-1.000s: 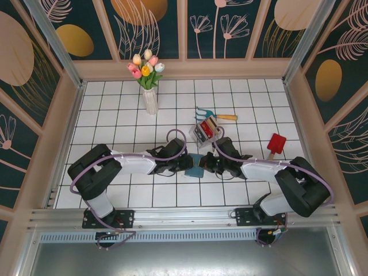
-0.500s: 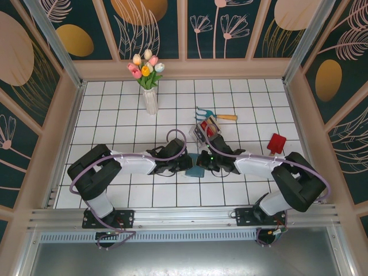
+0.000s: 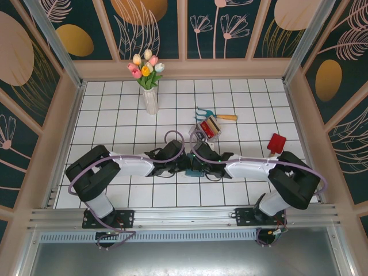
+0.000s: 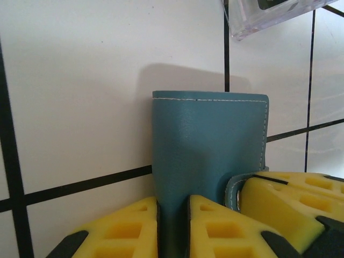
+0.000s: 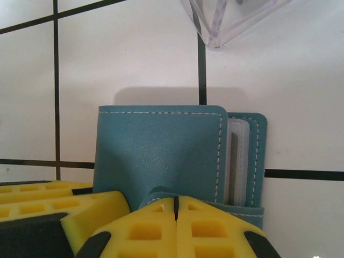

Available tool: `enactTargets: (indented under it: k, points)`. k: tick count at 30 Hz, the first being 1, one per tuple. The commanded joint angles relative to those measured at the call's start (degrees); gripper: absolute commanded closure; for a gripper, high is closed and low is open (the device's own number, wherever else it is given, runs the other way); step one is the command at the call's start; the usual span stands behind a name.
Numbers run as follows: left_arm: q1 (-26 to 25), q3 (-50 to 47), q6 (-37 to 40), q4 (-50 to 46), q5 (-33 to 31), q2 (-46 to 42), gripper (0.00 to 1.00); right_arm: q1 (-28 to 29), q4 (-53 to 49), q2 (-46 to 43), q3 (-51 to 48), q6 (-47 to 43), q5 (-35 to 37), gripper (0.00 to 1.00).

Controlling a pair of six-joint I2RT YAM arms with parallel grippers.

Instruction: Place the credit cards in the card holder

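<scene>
Teal holder point(image 5: 161, 150) mid-frame on tiled desk point(image 5: 134, 54), stitched edge toward frame top, open side with pale pockets point(image 5: 236, 161) at right in right wrist view, plain cover in left wrist view, left end effector point(image 4: 172, 230) clamped on it, right end effector point(image 5: 175, 220) pressed together at its near edge

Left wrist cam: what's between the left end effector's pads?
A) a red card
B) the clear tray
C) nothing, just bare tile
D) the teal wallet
D: the teal wallet lies flat on the tiles, and its near edge runs down between the two yellow pads of the left end effector, which sit against it on both sides.
</scene>
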Motion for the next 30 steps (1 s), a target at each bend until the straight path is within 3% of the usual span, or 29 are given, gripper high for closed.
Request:
enactTargets:
  k: [1,11,19,25,30]
  points:
    - [-1.9,-2.7,-0.7,-4.3,2.1,0.6,0.82,2.9,-11.6,10.7,-3.4,0.4,-2.3,1.00]
    - [-1.9,-5.6,-2.7,-3.0,-0.6,-2.6,0.83,8.9,-10.2,17.2,-6.4,3.5,-2.9,1.00]
    - [-1.8,-8.3,-4.6,-4.5,-5.4,-6.4,0.81,12.6,-16.8,23.4,-1.6,4.5,1.2,1.00]
    - [-1.8,-9.2,-5.7,-4.8,-7.8,-8.6,0.80,8.1,-13.8,10.9,0.7,1.6,1.1,1.00]
    - [-1.6,-8.5,-4.7,-5.2,-8.5,-9.7,0.77,0.2,-8.3,-0.4,5.2,-3.7,-5.5,0.92]
